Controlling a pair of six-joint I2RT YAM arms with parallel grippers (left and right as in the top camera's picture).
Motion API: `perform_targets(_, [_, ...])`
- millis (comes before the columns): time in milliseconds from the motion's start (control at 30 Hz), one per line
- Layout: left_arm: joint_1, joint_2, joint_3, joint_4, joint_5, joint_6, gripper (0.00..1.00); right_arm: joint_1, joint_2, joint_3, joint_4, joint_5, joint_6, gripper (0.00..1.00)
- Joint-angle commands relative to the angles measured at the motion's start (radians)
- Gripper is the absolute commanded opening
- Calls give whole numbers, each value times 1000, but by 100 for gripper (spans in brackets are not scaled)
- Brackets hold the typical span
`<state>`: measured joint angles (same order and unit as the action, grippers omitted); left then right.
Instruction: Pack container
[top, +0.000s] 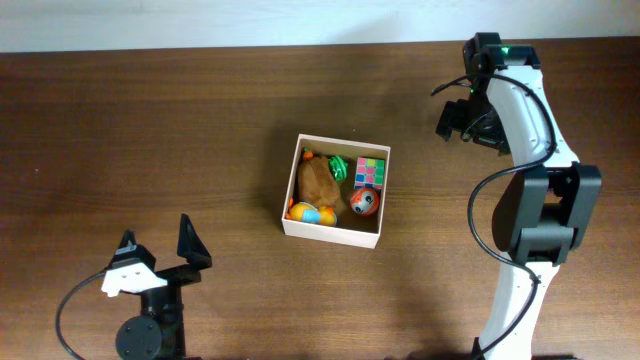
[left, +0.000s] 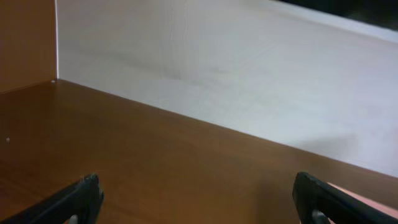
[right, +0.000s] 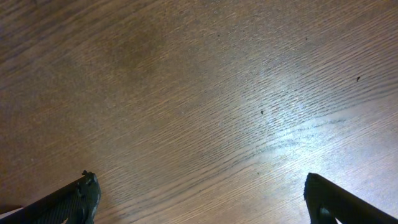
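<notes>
Both the left end effector (top: 157, 238) and right end effector (right: 200, 183) gaped wide and empty, well apart from the container (top: 330, 231), seemingly because it was already packed.

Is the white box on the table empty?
No, the container holds several small toys, among them a colourful cube and a small ball.

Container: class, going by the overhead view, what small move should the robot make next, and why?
Probably just park both arms. The container already holds the cube, ball and plush. No loose toy shows on the table. The left gripper and right gripper are both open, empty and well away from the container, so packing looks finished.
</notes>
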<state>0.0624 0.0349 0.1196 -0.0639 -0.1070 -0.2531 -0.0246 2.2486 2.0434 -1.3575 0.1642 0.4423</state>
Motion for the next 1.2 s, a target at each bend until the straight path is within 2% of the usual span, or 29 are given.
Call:
perform_targets(0, [6, -30, -40, 3, 33, 20, 99, 3, -3, -2, 0, 5, 8, 99])
perform_targets(267, [6, -30, -106, -24, 40, 25, 99, 3, -3, -2, 0, 5, 8, 99])
perform_targets(400, [6, -30, -106, -24, 50, 66, 99, 3, -3, -2, 0, 5, 8, 99])
perform_targets(1167, [6, -30, -106, -23, 66, 65, 99, 3, -3, -2, 0, 5, 8, 99])
